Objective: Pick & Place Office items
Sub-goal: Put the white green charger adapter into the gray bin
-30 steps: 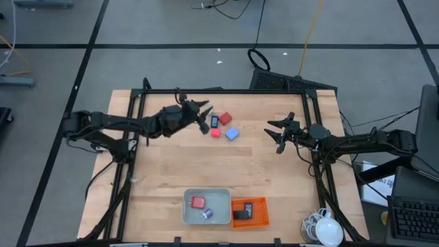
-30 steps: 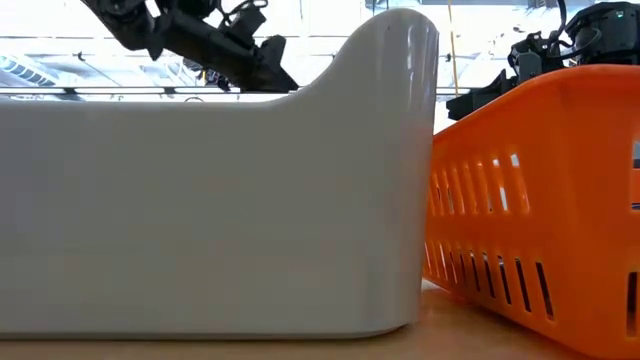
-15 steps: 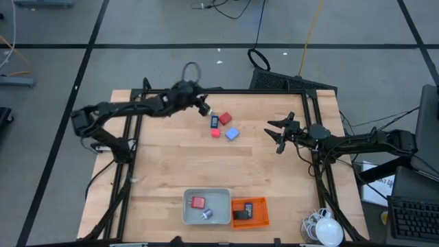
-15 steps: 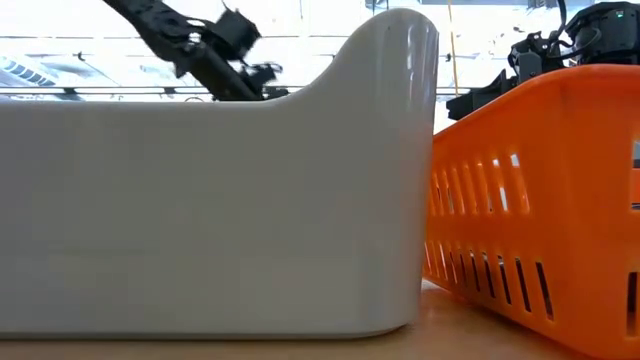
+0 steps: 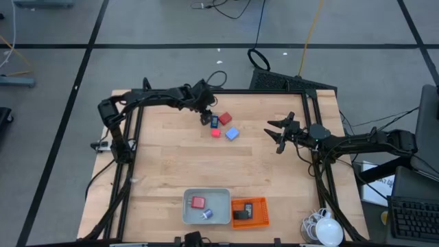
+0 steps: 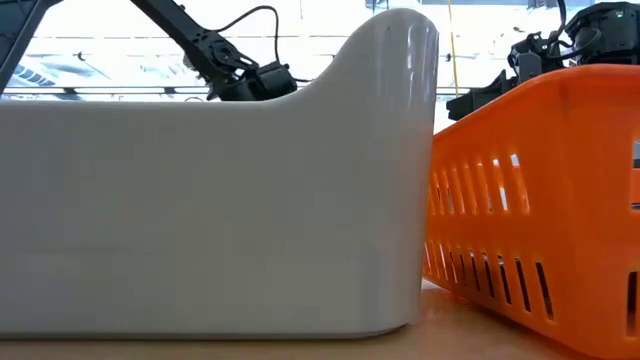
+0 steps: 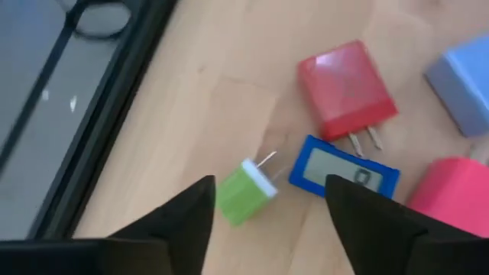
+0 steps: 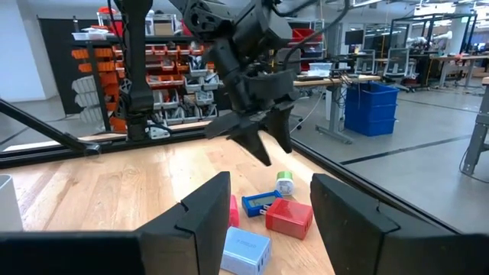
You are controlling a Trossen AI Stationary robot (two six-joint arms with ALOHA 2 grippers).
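Left claw: the left gripper [image 5: 204, 116] hangs in the upper middle of the high view, its two fingers spread wide and holding nothing, right over the small pieces
Nearest piece: the green block [image 7: 244, 191] lies just under that claw, low in the left wrist view, with two thin metal pins sticking out of its white end
Next piece: the white-blue one [image 7: 344, 174] lies just beside the green block, flat on the wooden table [image 5: 171, 165]
Farther pieces: the red block [image 7: 345, 88] sits above it, its pins close to the flat piece; the pink block [image 7: 451, 195] and the pale blue block [image 7: 462, 76] are at the right edge
How it will handle: I think the green block is light, hard and a bit smooth, so pinch its two flat sides, not the pins
Right claw: the right gripper [image 5: 277, 136] waits at the right of the high view, fingers partly apart and empty
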